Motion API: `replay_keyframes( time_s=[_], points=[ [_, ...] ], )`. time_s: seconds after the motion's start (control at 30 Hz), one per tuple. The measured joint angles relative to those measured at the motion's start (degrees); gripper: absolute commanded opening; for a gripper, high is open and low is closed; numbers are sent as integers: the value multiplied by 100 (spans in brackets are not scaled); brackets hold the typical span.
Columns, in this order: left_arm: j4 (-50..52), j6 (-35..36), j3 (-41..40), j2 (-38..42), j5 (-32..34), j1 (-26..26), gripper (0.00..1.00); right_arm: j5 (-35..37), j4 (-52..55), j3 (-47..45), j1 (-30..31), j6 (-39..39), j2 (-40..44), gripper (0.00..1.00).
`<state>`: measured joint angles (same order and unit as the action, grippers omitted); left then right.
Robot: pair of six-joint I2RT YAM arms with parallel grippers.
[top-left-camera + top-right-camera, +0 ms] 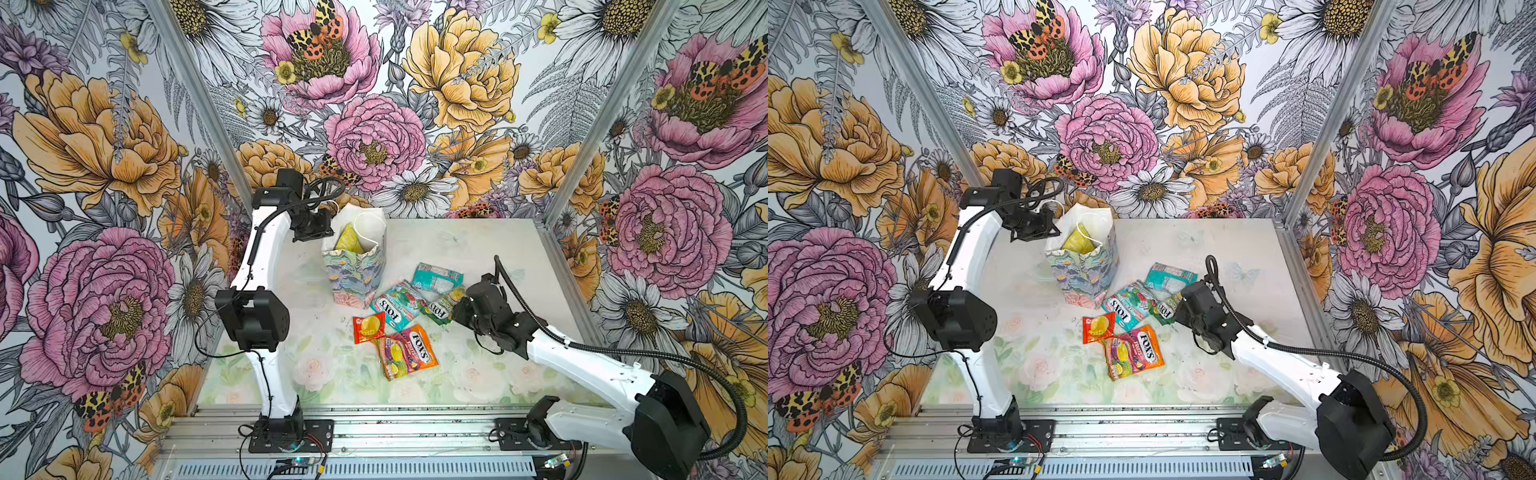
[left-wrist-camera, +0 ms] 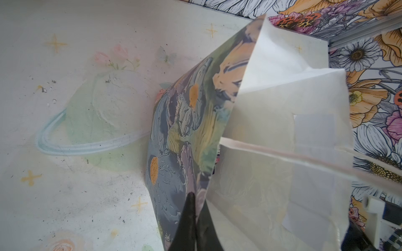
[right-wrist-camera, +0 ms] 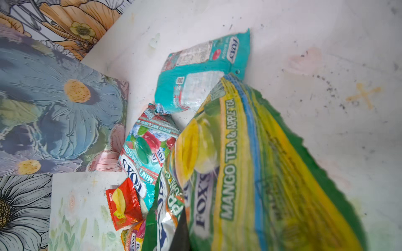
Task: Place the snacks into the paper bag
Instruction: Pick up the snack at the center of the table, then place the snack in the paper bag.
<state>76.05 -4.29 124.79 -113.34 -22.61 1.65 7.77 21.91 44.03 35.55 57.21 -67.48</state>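
The paper bag [image 1: 353,272] stands upright at the back middle of the table, mouth open, with a yellow-green snack [image 1: 348,240] inside. My left gripper [image 1: 323,237] is shut on the bag's left rim; in the left wrist view its black fingertips [image 2: 191,202] pinch the printed wall [image 2: 180,121]. To the right of the bag my right gripper [image 1: 455,309] is shut on a green Fox's packet [image 3: 239,163]. Near it lie a teal packet, back side up [image 1: 436,276], a teal Fox's mint packet [image 1: 395,305], a small red packet [image 1: 368,328] and an orange Fox's packet [image 1: 409,351].
The pale floral table [image 1: 478,249] is walled by flowered panels with metal posts [image 1: 569,174] at the back corners. An aluminium rail [image 1: 395,432] carrying both arm bases runs along the front edge.
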Motion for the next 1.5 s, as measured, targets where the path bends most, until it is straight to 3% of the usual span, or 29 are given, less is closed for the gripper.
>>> replay_keyframes(
  time_s=[0.3,0.87,1.5],
  points=[
    [0,0,0,0,0,0,0,96,741,1320,11,-905,-181,0],
    [0,0,0,0,2,48,0,98,1292,4113,-39,-2529,-1687,0],
    [-2,20,0,0,0,48,0,-15,1556,7517,-227,-3344,-3832,0]
  ],
)
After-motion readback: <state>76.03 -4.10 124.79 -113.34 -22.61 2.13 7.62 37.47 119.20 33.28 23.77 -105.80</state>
